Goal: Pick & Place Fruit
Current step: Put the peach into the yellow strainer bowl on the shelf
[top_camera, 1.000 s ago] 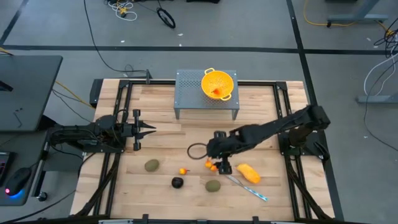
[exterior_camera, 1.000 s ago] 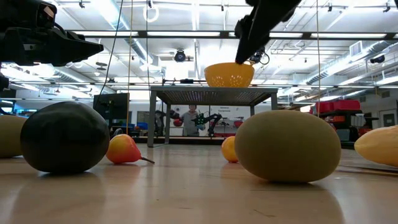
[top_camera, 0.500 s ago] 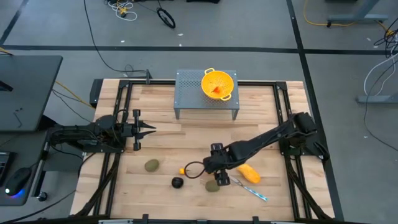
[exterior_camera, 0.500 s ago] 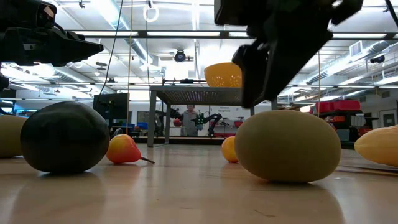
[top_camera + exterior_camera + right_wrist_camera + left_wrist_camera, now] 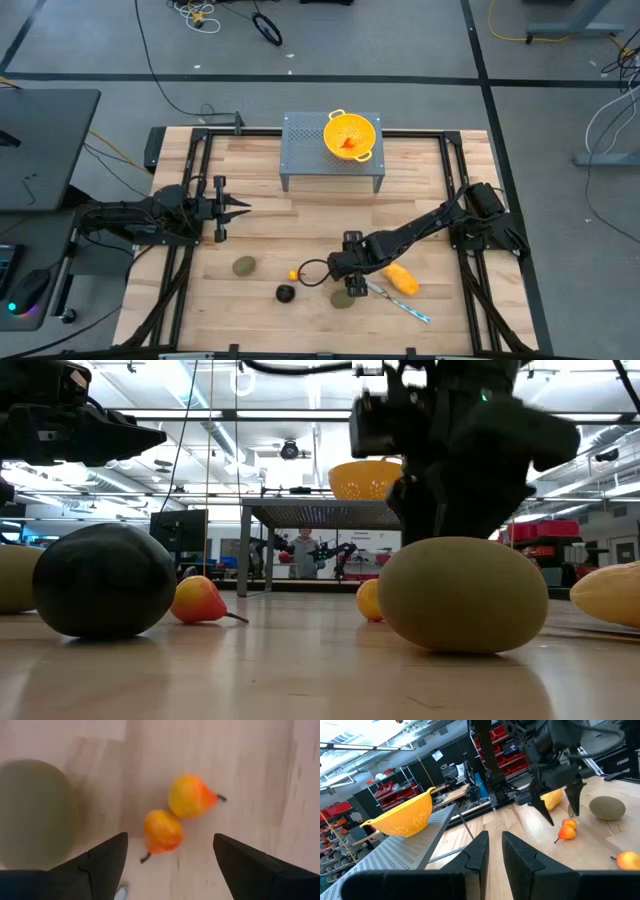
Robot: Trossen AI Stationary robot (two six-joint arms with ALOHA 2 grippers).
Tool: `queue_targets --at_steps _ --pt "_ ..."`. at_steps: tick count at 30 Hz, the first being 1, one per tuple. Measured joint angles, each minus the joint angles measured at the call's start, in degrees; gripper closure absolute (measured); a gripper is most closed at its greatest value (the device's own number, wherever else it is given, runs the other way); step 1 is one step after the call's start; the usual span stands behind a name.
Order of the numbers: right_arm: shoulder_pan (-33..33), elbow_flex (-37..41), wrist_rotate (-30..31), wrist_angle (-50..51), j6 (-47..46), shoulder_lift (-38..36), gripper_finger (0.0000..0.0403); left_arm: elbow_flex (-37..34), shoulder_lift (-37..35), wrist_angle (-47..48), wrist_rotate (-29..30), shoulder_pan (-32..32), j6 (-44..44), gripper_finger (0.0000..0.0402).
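Observation:
My right gripper (image 5: 170,867) is open and points down over two small orange-red pear-shaped pieces (image 5: 162,831) (image 5: 190,795) that lie side by side on the table. Its fingers (image 5: 107,862) stand on either side of them, clear of both. An olive-green oval (image 5: 343,298) lies just nearer, a second one (image 5: 244,266) farther left. The dark ball (image 5: 285,293) and another orange piece (image 5: 293,274) lie between them. The yellow-orange oblong (image 5: 400,278) rests right of the gripper. My left gripper (image 5: 243,208) waits slightly open at the table's left side.
The yellow colander (image 5: 351,135) with an orange piece inside stands on a grey perforated stand (image 5: 310,150) at the far edge. A silver-and-blue knife (image 5: 402,302) lies near the oblong. A black cable loop (image 5: 312,272) hangs by my right gripper.
My right gripper has moved toward the near edge and come down, from above the table's middle to just over the two orange-red pieces. It has stayed open. No fruit has moved.

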State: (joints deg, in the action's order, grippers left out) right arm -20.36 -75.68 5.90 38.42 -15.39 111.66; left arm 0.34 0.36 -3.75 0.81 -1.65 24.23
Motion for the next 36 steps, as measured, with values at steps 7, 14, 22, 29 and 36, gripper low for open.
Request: queue_targets --at_steps 7,14,22,29,36 --pt "0.0 1.9 0.0 -3.5 -1.2 0.0 0.0105 0.0 0.0 0.0 0.0 0.0 0.0 0.0338" --pt "0.0 2.9 0.0 -8.6 -1.3 0.0 0.0105 0.0 0.0 0.0 0.0 0.0 0.0 0.0338" --pt "0.0 6.7 0.5 -10.5 -2.4 0.0 0.0106 0.0 0.0 0.0 0.0 0.0 0.0 0.0338" --pt "0.0 7.4 0.1 -11.6 -1.6 -0.1 0.0106 0.0 0.0 0.0 0.0 0.0 0.0 0.0338" --pt "0.0 7.5 0.1 -13.4 1.1 0.0 0.0109 0.0 0.0 0.0 0.0 0.0 0.0 0.0338"
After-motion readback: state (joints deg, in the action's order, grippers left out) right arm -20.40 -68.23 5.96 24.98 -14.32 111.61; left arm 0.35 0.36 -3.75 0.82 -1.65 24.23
